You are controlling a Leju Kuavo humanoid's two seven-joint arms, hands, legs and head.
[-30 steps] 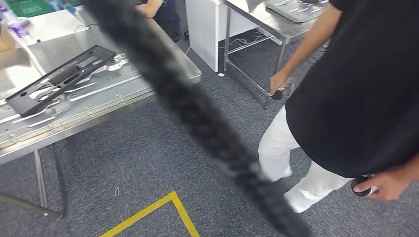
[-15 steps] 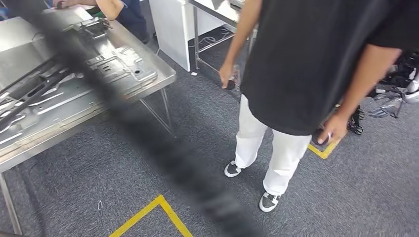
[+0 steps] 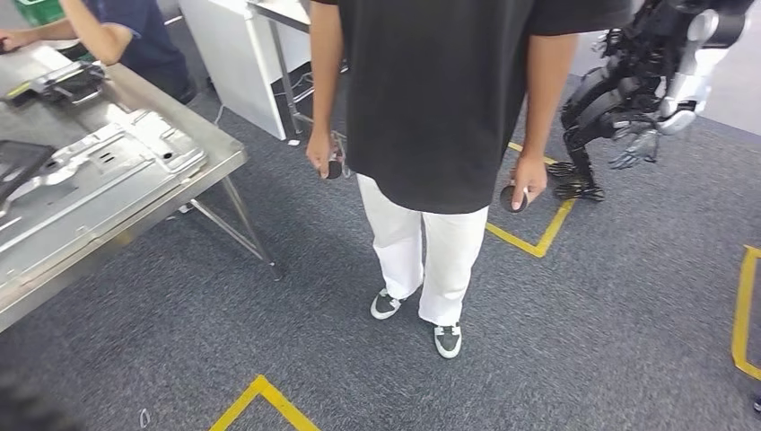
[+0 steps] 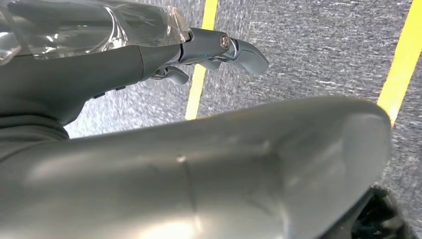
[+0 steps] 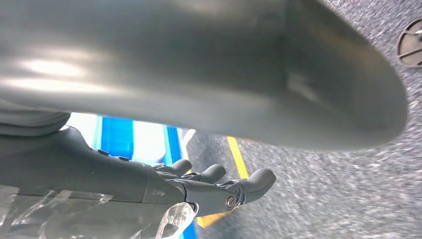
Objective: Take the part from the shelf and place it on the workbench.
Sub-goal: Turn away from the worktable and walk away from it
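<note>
**A:** Starting at the fingers [image 4: 244, 50] of the left hand [image 4: 149, 59]: stretched out loose, a little apart, gripping nothing. Same on the right hand [image 5: 149, 184], with fingers [image 5: 249, 181] gently curled, gaps between them, nothing inside. Both just hanging low over grey carpet [image 4: 308, 45] and yellow tape [image 4: 199, 79], arms down at the sides by the look of it.

**B:** So not even at the pick yet?

**A:** Nope. Reads like the walking or turning bit ahead of the grab, very early in the task. Can't tell where the part is, tbh. Plenty of pressed metal panels [image 3: 108, 162] lying on the steel workbench [image 3: 54, 269] off to the left, but no way of saying whether any of those counts.

**B:** Next move then?

**A:** Probably getting squared up to the shelf, then raising an arm with fingers wide for the reach. Worth minding the person [image 3: 449, 90] standing dead ahead, really close, and the second robot [image 3: 646, 81] parked further back on the right. Not much room for swinging arms around there.
</note>
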